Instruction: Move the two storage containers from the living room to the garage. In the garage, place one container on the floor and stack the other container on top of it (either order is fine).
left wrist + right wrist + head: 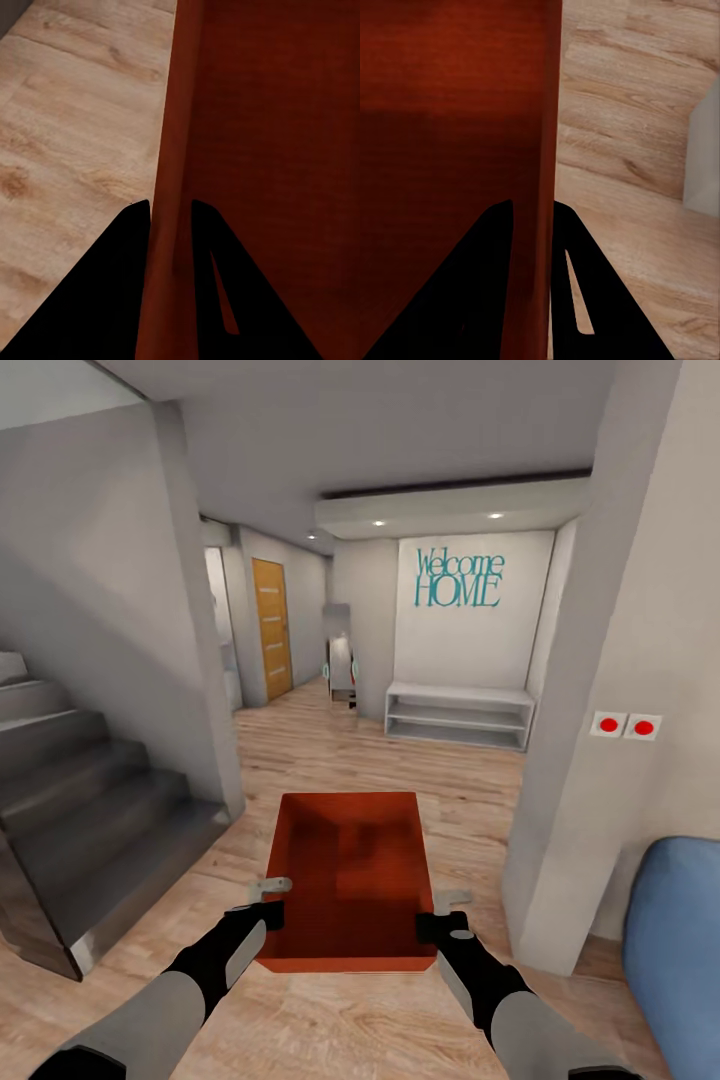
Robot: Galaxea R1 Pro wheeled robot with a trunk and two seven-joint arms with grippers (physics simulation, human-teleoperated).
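Note:
An orange-red open-topped storage container hangs in the air in front of me, above the light wood plank floor. My left gripper is shut on its left wall, and my right gripper is shut on its right wall. In the left wrist view the black fingers straddle the container's thin wall, one inside and one outside. In the right wrist view the wall sits between the dark fingers in the same way. The container looks empty inside.
A grey staircase rises at the left. A white wall corner with two red buttons stands at the right, a blue sofa edge beside it. Ahead are a white bench shelf, a "Welcome HOME" wall and a wooden door.

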